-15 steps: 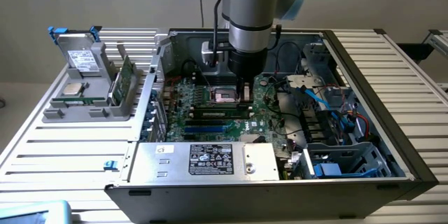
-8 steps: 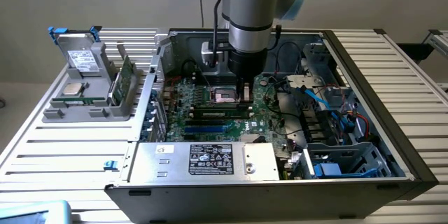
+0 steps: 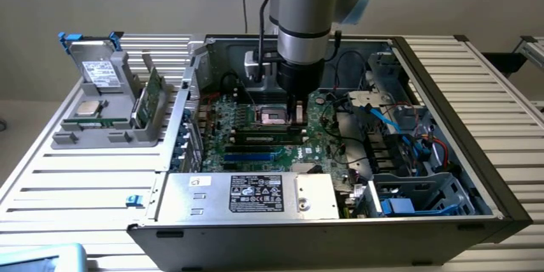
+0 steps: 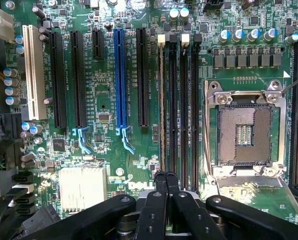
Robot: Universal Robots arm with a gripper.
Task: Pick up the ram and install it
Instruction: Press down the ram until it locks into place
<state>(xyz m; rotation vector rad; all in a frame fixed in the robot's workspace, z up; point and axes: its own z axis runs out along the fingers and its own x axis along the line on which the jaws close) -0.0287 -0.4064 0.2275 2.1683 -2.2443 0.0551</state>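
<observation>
Claw (image 4: 166, 182) fully closed, empty, just above motherboard (image 4: 108, 100) memory slots (image 4: 181, 100).

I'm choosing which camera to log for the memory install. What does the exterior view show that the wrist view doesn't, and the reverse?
Exterior view alone: the grey holder on the slatted table beside the computer case, with the ram standing upright in it, a silver chip and a drive.

Wrist view alone: the white card slot and the shut gripper empty.

Both: the motherboard's processor socket and memory slots.
</observation>
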